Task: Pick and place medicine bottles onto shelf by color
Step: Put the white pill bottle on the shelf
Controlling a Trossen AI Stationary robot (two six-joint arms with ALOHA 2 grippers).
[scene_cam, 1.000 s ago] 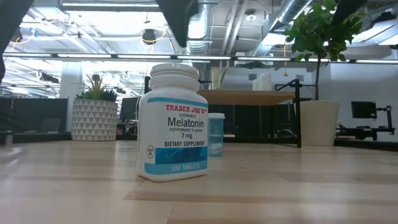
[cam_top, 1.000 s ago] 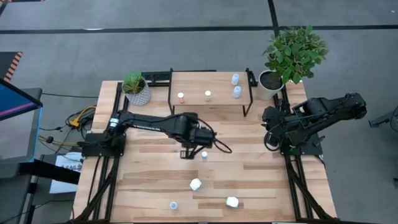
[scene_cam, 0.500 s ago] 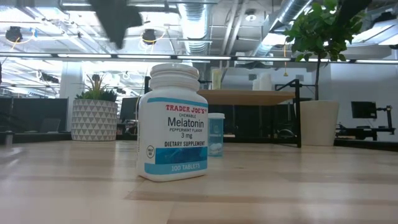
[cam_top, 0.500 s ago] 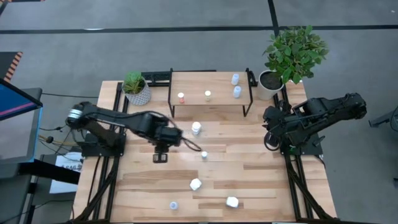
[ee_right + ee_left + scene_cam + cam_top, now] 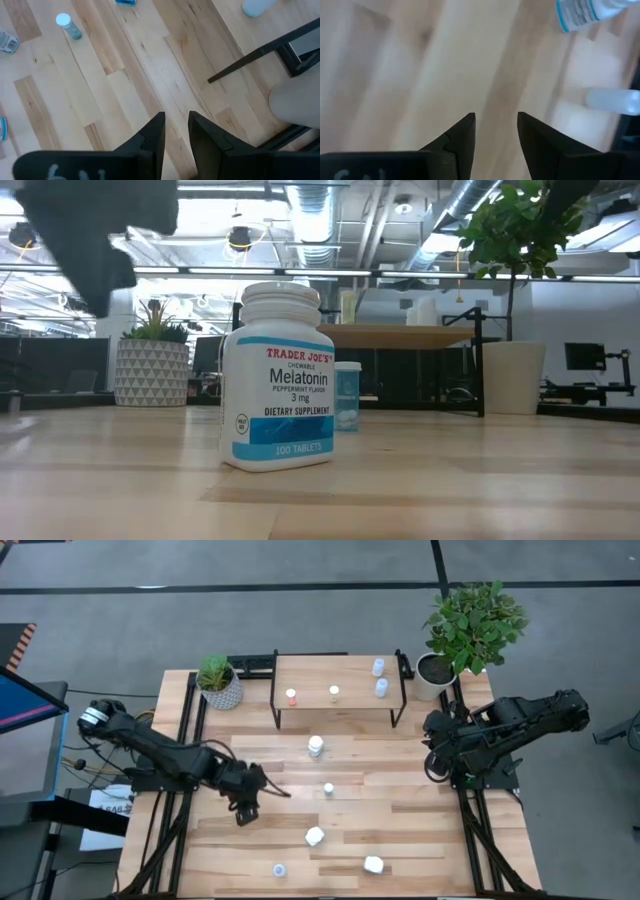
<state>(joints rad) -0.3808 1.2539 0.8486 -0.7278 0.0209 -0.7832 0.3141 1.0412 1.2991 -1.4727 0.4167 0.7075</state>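
1. The left gripper [image 5: 243, 812] hangs over the left half of the table [image 5: 420, 830], its fingers [image 5: 462, 135] spread a little apart with nothing between them, only bare wood under them.
2. Nearest to it on the table are a small pale-blue bottle [image 5: 328, 789] at mid-table and a white bottle [image 5: 314, 836] standing toward the front edge.
3. A larger white bottle [image 5: 316, 746] stands upright just in front of the shelf [image 5: 340, 675].
4. Two more bottles sit near the front edge: a small pale one [image 5: 279, 869] and a white one [image 5: 373, 864].
5. On the shelf stand an orange-capped bottle [image 5: 291, 696] and a yellow-capped bottle [image 5: 334, 693] toward its left and middle, and two pale-blue bottles [image 5: 380, 677] at its right end.
6. The right gripper [image 5: 437, 766] waits at the table's right edge, fingers [image 5: 152, 135] slightly parted and holding nothing.
7. Two potted plants [image 5: 218, 680] stand at the back corners, either side of the shelf.
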